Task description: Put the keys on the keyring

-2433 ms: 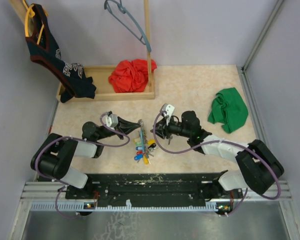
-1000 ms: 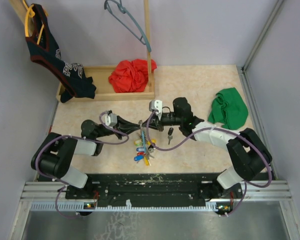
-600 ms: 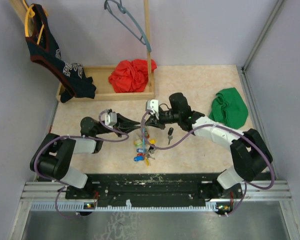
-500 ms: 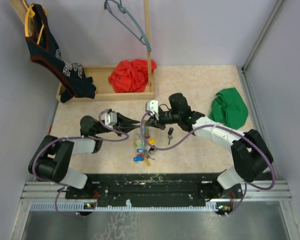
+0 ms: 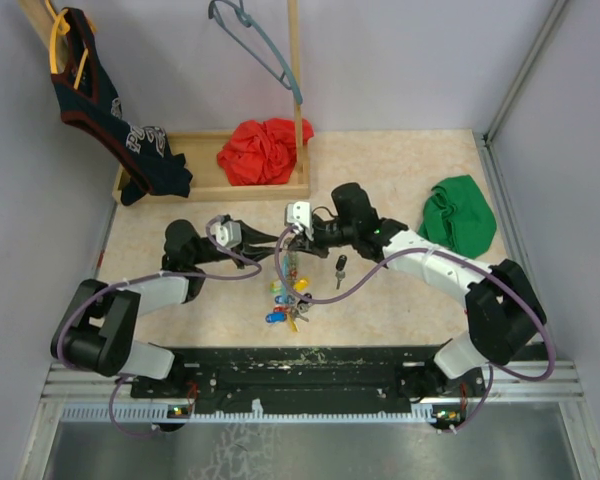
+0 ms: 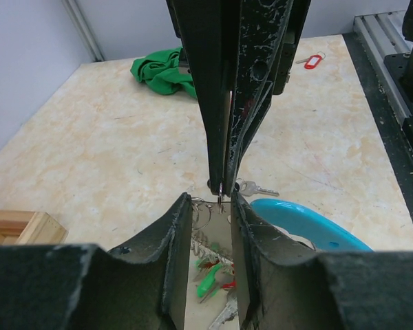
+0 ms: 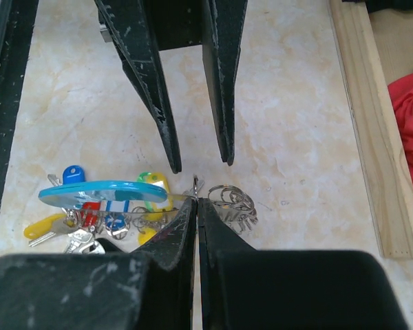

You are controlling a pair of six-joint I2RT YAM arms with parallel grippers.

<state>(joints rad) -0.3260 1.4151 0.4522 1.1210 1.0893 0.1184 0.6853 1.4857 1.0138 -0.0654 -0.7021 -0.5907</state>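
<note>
I read the right gripper (image 7: 196, 204) pinched shut on the keyring (image 7: 107, 192) wire. The left gripper (image 6: 211, 206) stands open directly opposite, tips near it. The keys (image 7: 82, 223) bunch under the ring's light-blue section.

The right end effector (image 7: 196, 203) has moved a little, still over the middle of the bench (image 5: 400, 170). It now meets the left end effector (image 6: 212, 203) tip to tip. The left one has opened up a little. A black key (image 5: 340, 265) now shows where the right arm lay.
</note>
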